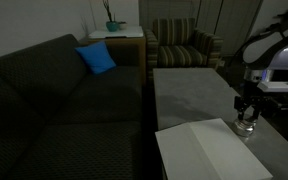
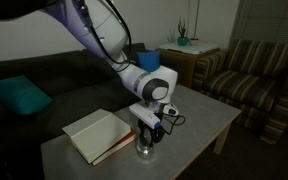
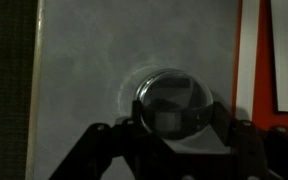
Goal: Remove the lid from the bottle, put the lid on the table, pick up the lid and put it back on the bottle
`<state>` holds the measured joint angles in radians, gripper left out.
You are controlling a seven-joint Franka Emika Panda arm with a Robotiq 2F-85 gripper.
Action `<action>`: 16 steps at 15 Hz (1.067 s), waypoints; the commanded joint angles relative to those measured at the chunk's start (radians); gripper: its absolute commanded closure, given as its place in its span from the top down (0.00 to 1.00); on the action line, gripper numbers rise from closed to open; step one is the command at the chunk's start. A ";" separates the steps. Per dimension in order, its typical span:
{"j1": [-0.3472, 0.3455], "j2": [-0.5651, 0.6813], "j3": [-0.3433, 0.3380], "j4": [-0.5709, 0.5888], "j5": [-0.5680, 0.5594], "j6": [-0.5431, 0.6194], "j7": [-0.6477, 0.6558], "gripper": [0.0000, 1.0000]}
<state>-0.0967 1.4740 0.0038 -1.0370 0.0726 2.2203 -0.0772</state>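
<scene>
In an exterior view the room is dim, and the arm [image 1: 272, 45] is running off the picture's right edge. The gripper [image 1: 246, 110] is pointing straight down onto the bottle [image 1: 246, 126], a small glassy glint standing towards the right edge of the table [image 1: 189, 95], just beside a corner of the white open book [image 1: 209, 150]. The bottle's top is lost in the dark between the fingers.

In an exterior view the gripper [image 2: 148, 138] is covering the bottle's [image 2: 145, 151] upper part. Only its clear, shiny lower body is showing, near the table's [image 2: 199, 120] front edge beside the open book [image 2: 92, 132].

In the blurred wrist view the black fingers [image 3: 97, 150] are clamping the round, greyish lid [image 3: 174, 100] from both sides. The gripper [image 3: 174, 128] is clenched on it, and the lid is hiding the bottle beneath. The mottled grey table top [image 3: 84, 70] is filling the picture, and the frame is cutting off the book's orange-red edge [image 3: 252, 50] at the right.
</scene>
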 commanded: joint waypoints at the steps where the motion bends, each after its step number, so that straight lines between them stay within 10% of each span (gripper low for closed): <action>1: 0.002 0.000 -0.003 0.017 -0.016 -0.029 0.000 0.44; 16: -0.005 0.000 0.007 0.024 -0.012 -0.053 -0.017 0.44</action>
<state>-0.0962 1.4739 0.0042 -1.0253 0.0720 2.1998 -0.0785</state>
